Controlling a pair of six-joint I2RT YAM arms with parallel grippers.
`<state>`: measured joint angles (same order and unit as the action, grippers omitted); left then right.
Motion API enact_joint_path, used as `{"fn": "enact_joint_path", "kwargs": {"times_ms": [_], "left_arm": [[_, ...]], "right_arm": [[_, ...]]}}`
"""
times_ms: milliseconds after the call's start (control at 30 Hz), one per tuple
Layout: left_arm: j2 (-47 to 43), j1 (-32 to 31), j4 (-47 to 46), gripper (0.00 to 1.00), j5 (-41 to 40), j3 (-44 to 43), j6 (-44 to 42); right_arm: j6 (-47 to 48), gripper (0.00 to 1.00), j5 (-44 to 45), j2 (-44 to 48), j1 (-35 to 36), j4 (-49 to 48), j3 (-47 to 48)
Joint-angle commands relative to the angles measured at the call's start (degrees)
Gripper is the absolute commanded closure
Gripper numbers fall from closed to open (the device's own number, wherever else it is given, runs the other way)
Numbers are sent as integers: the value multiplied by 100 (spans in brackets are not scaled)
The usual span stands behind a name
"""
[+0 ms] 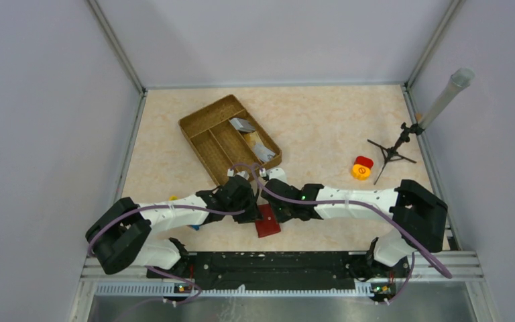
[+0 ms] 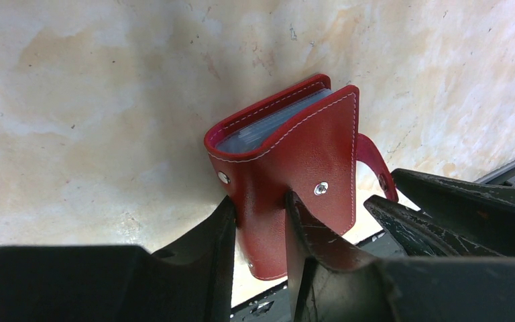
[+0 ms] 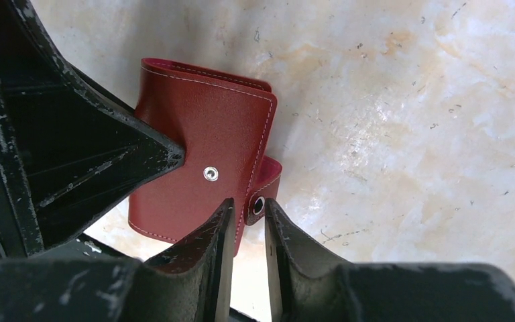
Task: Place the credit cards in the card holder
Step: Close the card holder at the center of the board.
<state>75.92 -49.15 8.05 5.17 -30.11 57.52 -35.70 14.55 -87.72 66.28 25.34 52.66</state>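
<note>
The red leather card holder [image 1: 267, 223] stands on the table between both arms, partly open, with clear sleeves showing inside [image 2: 295, 154]. My left gripper [image 2: 260, 201] is shut on its spine side, one finger on each face. My right gripper [image 3: 248, 204] is slightly open at the cover's free edge and its snap strap [image 3: 268, 181]. Grey and pale credit cards [image 1: 243, 125] [image 1: 260, 146] lie in the right compartment of the wooden tray [image 1: 209, 131], far from both grippers. No card is in either gripper.
A yellow and red toy block [image 1: 361, 168] and a small black tripod [image 1: 392, 151] with a tube stand at the right. A small blue object [image 1: 194, 227] lies under the left arm. The metal rail runs along the near edge.
</note>
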Motion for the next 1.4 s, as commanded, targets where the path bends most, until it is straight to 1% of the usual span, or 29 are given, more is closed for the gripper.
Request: {"fn": "enact_joint_path", "kwargs": {"times_ms": [0,67,167,300,333,433,533,667,1000,1367], "left_arm": [[316,-26,482,69,-148,251,-143],[303,-33,479,69,-152,258,-144],[302,-28,478,69,-141,260,-135],[285,-26,478,69,-140,260,-135],[285,-25,480,69,-141,263,-135],[283,-28,478,69,-142,270,-135],[292,-30,471,70,-126,269,-135],[285,-33,465,70,-113,266,-144],[298,-34,449,71,-99,277,-149],[357,-33,416,73,-60,247,-178]], "right_arm": [[-43,77,131,222,88,20,258],[-51,78,147,228,87,30,259],[-58,83,163,223,87,27,249],[-82,99,173,212,87,29,242],[-98,100,177,216,87,25,243],[-104,100,84,266,87,-66,204],[-86,100,-168,302,87,-367,89],[-72,100,-322,164,88,-533,66],[41,100,-274,-296,87,-402,299],[161,100,-400,-572,87,-553,414]]}}
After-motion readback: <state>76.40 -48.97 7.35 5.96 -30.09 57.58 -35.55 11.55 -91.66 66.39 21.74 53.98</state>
